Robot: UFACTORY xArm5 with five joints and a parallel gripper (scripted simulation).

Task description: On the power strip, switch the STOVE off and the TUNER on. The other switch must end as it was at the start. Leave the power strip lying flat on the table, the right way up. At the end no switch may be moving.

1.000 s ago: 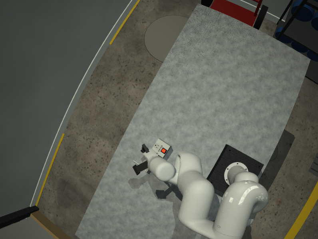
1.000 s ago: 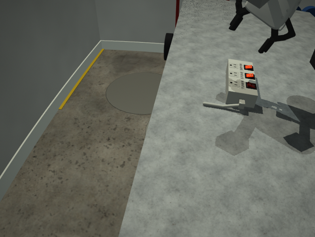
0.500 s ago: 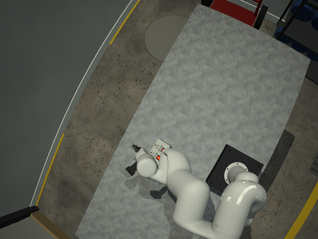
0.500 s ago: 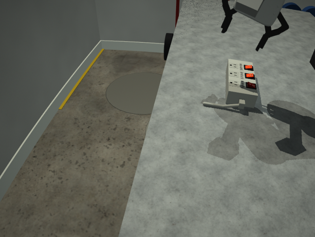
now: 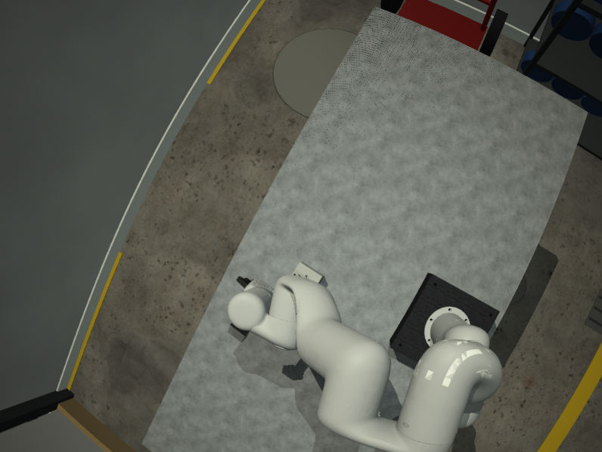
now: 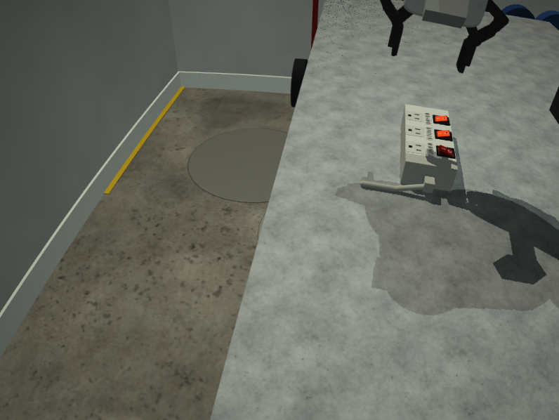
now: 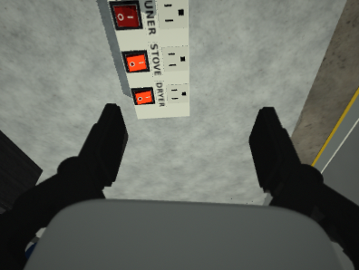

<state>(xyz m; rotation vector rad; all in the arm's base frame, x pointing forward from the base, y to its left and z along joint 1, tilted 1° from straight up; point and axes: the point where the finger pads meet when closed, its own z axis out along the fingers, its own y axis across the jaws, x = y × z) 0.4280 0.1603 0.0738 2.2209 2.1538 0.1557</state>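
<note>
The white power strip [image 7: 169, 68] [image 6: 418, 156] lies flat on the grey table [image 7: 254, 54] [image 6: 334, 316], right way up. Its TUNER switch [image 7: 125, 15] [image 6: 446, 151] is dark red. The STOVE switch [image 7: 135, 62] [image 6: 442, 134] and the DRYER switch [image 7: 144, 96] [image 6: 441, 119] glow bright orange-red. The strip's short cord [image 6: 383, 185] sticks out at the TUNER end. My gripper [image 7: 188, 121] [image 6: 428, 56] is open and empty. It hangs above the table beside the strip, toward the TUNER end, clear of the strip. In the top view the arm hides all of the strip but one corner [image 5: 309, 273].
The arm's black base plate [image 5: 440, 294] sits on the table's right side. The table's left edge [image 6: 271, 203] runs close to the strip. A red cart [image 5: 438, 19] and a dark shelf with blue items [image 5: 569, 48] stand beyond the far end.
</note>
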